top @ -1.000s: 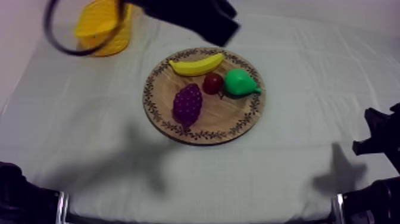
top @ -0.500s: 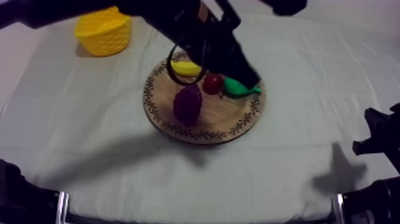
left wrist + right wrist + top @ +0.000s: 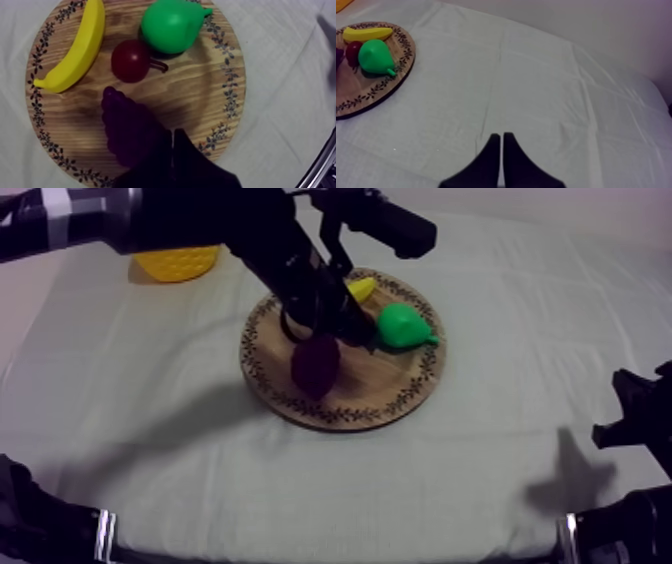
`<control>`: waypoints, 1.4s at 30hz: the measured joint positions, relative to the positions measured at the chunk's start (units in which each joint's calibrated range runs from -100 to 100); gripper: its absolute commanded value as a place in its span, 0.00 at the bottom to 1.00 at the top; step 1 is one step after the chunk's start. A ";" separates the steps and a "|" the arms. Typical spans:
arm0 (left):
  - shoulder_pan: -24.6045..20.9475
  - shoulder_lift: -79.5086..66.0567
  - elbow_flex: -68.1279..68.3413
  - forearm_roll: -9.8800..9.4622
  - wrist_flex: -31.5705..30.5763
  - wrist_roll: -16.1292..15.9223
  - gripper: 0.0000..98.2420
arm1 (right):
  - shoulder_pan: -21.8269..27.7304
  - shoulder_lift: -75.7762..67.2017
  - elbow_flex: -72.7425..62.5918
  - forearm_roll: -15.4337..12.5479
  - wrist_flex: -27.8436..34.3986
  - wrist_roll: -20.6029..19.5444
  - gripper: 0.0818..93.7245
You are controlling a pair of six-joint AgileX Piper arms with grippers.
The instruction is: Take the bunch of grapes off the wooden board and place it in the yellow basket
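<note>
Left claw (image 3: 172, 136) hovering at edge of grapes (image 3: 125, 127), lying on board (image 3: 222, 95); fingers narrow, gripping nothing. Risk: descending unopened, shoving grapes toward small red fruit (image 3: 130, 60). Right claw (image 3: 501, 137) narrow, idling over tabletop (image 3: 536, 75).

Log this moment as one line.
left tool shut, at purple bunch of toy grapes | bunch lies on round wooden board with patterned rim | right tool shut, above grey-white cloth

Creased grey-white cloth (image 3: 480, 478), pale wall (image 3: 576, 20)
</note>
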 measured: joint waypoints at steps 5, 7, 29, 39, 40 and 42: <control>0.16 1.51 -1.57 -0.07 0.03 1.65 0.00 | 0.00 0.00 0.00 0.00 0.00 0.00 0.00; 0.25 1.72 -1.74 -0.22 -0.01 3.24 0.01 | 0.00 0.00 0.00 0.00 0.00 0.00 0.00; 0.13 1.20 -9.53 -6.92 25.21 29.06 0.15 | 0.00 0.00 0.00 0.00 0.02 0.00 0.00; -1.37 -0.61 -2.13 -4.44 18.38 29.06 0.77 | 0.00 0.00 0.00 0.00 0.02 0.00 0.00; -1.41 -0.70 -1.67 -4.35 17.77 28.89 0.79 | 0.00 0.00 0.00 0.00 0.02 0.00 0.00; -1.47 -0.95 -1.28 -4.34 17.30 28.68 0.82 | 0.00 0.00 0.00 0.00 0.02 0.00 0.00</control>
